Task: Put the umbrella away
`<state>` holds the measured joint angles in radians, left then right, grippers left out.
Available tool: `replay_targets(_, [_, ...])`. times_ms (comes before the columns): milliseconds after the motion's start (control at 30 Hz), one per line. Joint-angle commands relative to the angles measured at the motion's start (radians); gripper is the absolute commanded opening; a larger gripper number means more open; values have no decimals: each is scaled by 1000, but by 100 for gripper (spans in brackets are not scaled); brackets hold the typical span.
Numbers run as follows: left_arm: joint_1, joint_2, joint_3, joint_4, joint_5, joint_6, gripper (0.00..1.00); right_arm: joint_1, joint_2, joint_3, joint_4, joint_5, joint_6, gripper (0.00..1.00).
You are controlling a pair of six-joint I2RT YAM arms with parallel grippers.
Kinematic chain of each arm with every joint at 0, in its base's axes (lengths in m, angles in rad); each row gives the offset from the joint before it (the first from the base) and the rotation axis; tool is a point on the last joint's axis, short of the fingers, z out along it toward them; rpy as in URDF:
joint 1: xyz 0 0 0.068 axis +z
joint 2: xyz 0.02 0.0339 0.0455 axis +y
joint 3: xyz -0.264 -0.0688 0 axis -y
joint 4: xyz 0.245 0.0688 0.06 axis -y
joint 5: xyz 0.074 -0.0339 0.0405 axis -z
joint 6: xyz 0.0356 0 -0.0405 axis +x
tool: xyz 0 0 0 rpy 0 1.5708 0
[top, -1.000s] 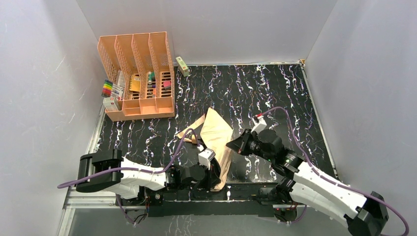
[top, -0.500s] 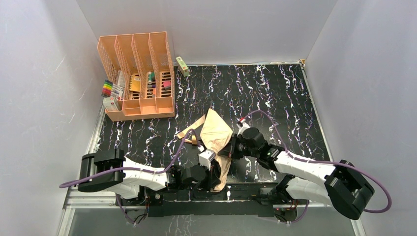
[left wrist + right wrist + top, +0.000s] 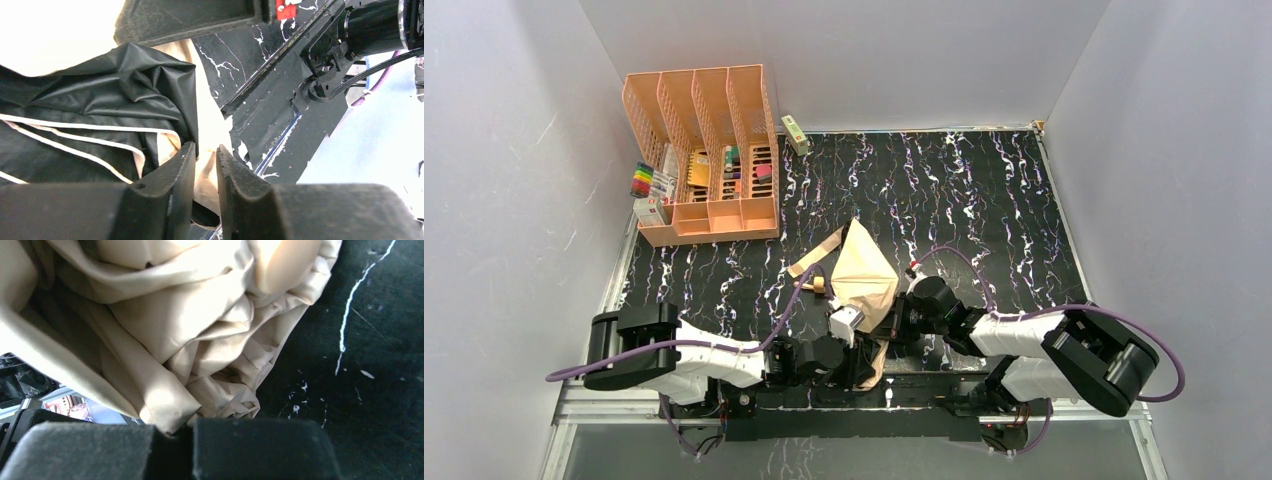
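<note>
Inspection covered the top view and both wrist views. The umbrella (image 3: 864, 275) lay partly collapsed on the table (image 3: 984, 200), at the middle of the near edge, between the two arms. Its long axis ran roughly from 12 o'clock to 6 o'clock. The broad, spread fabric pointed to 12 o'clock and the bunched, narrow end to 6 o'clock, at the table's edge. A strap (image 3: 822, 252) trailed off toward 10 o'clock.

The left gripper (image 3: 205, 148) sat at the umbrella's near end, on its 9 o'clock side. Its jaws stood narrowly apart with pale fabric showing in the gap; whether they grasped it could not be told.

The right gripper (image 3: 182, 429) pressed in from 3 o'clock with jaws clenched. A fold of fabric reached their seam, but a grasp was not confirmed.

The peach organizer (image 3: 709, 150) stood well apart at 10 o'clock.
</note>
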<state>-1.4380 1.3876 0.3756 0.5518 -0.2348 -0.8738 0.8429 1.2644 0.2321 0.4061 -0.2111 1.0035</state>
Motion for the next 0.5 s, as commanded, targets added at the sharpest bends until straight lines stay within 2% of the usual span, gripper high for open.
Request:
replay_targets(0, [-17,-54,47,-43,0,25,25,1,38,-20,-3,74,-17,0])
replay_targets(133, [-18,-201,79,-145,-59,38,41,2,26,-11,-126,172,-20,0])
replay_targets(333, [-11,-433,224,-522,-254,86,59,2,-22,-17,-231,245,-34,0])
replay_targets(400, [35,-493,284,-610,-280,116,68,3,-37,-21,-236,242,-42,0])
replay_targets(467, [118,-514,326,-649,-218,160,71,2,-47,-23,-237,241,-48,0])
